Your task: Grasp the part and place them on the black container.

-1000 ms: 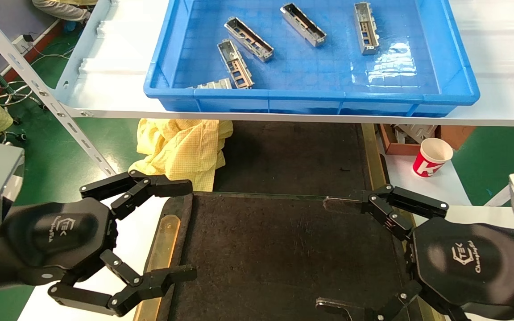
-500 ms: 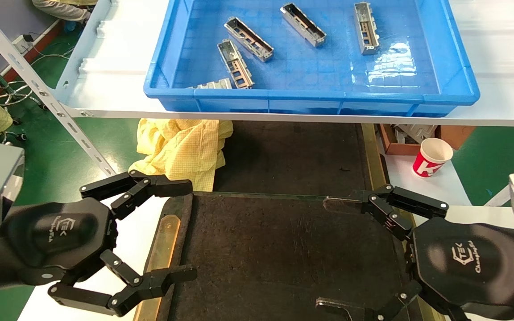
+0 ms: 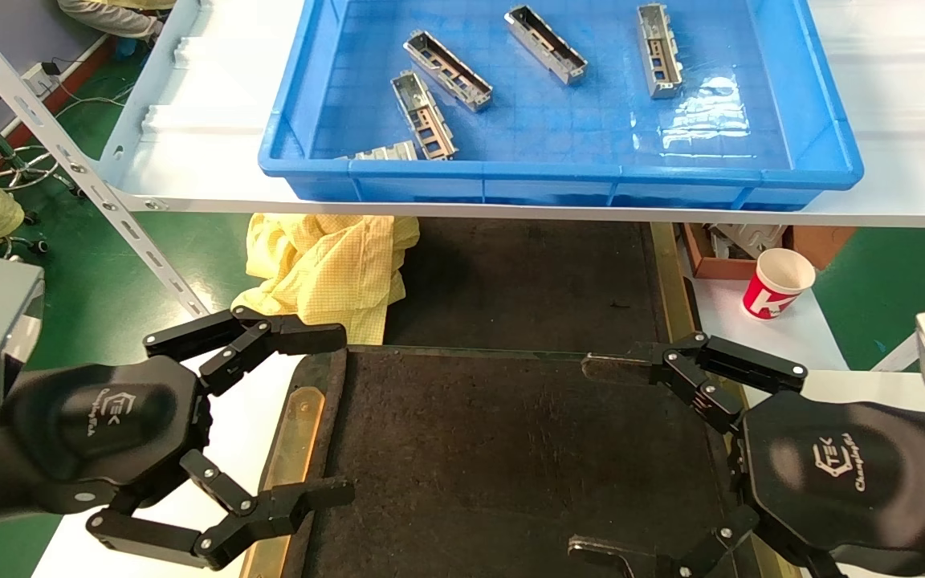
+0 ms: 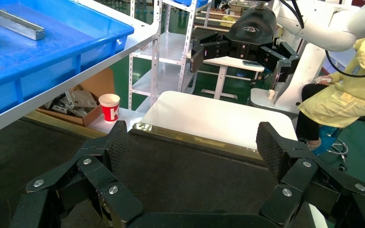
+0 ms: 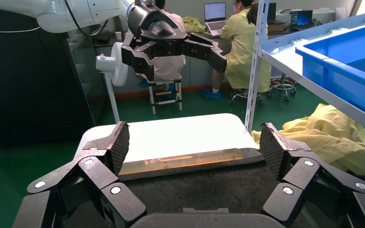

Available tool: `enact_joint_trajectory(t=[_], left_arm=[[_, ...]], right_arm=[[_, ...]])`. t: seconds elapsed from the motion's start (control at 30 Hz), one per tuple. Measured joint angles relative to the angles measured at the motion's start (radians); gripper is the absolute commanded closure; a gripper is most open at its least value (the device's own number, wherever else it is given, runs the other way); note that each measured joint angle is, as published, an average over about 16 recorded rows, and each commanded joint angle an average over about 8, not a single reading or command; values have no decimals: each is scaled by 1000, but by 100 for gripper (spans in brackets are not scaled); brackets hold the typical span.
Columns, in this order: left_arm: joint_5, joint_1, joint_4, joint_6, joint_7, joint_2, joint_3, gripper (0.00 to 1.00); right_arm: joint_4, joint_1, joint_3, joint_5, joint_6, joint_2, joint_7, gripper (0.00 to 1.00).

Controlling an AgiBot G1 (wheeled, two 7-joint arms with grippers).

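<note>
Several silvery channel parts lie in the blue bin (image 3: 824,136) on the upper shelf: one (image 3: 447,70), another (image 3: 546,44), a third (image 3: 659,50) and more near the bin's front wall (image 3: 424,114). The black container (image 3: 511,449) lies below, between both arms, its floor bare, also seen in the left wrist view (image 4: 185,166) and the right wrist view (image 5: 204,183). My left gripper (image 3: 334,417) is open and empty over the tray's left brass strip (image 3: 294,433). My right gripper (image 3: 591,457) is open and empty over the tray's right side.
A yellow cloth (image 3: 326,265) lies under the shelf at the left. A red and white paper cup (image 3: 778,282) stands at the right by a cardboard box (image 3: 719,257). The shelf's front edge (image 3: 511,213) overhangs the tray, and its slanted metal strut (image 3: 69,160) stands to the left.
</note>
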Motion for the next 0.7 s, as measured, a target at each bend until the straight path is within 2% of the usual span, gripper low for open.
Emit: enact_joint_trajectory(t=[0.07, 0.1, 0.7], left_arm=[[0, 0, 0, 0, 0, 0, 0, 96], [0, 0, 0, 0, 0, 0, 0, 100], [0, 0, 0, 0, 0, 0, 0, 100]], right_arm=[[0, 0, 0, 0, 0, 0, 0, 0], [0, 0, 0, 0, 0, 0, 0, 0], [0, 0, 0, 0, 0, 0, 0, 0]])
